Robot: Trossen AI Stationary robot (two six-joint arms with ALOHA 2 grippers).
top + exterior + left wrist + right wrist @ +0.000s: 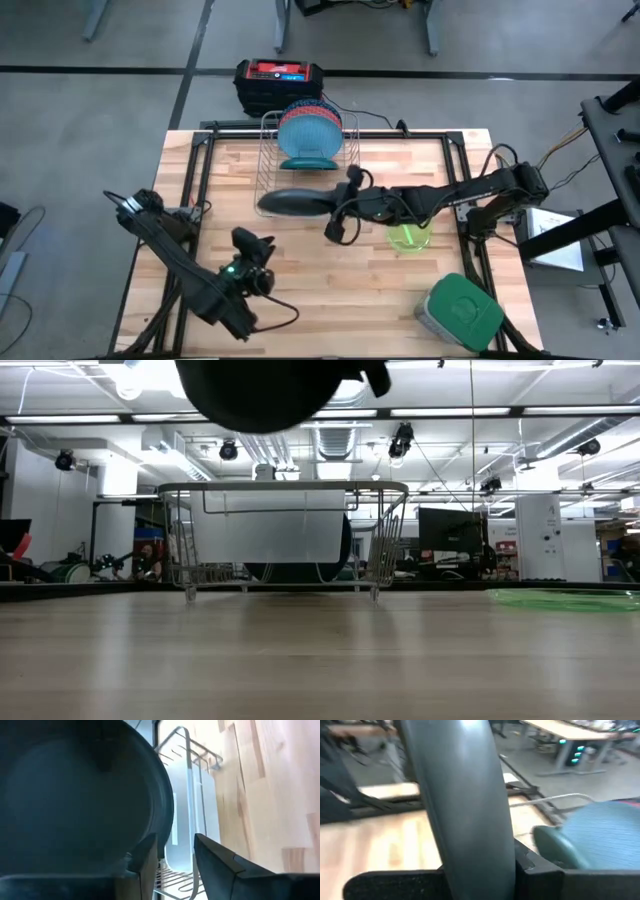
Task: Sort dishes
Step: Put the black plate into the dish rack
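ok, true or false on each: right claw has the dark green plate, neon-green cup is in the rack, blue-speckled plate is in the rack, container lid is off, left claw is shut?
1. The right claw is clamped on the rim of the dark green plate. True.
2. The neon-green cup sits in the wire rack. False: it is on the table, under the right arm.
3. The blue-speckled plate stands in the rack. True.
4. The grey container has its lid off. False: the green lid is on.
5. The left claw is shut. False: its fingers stand apart.
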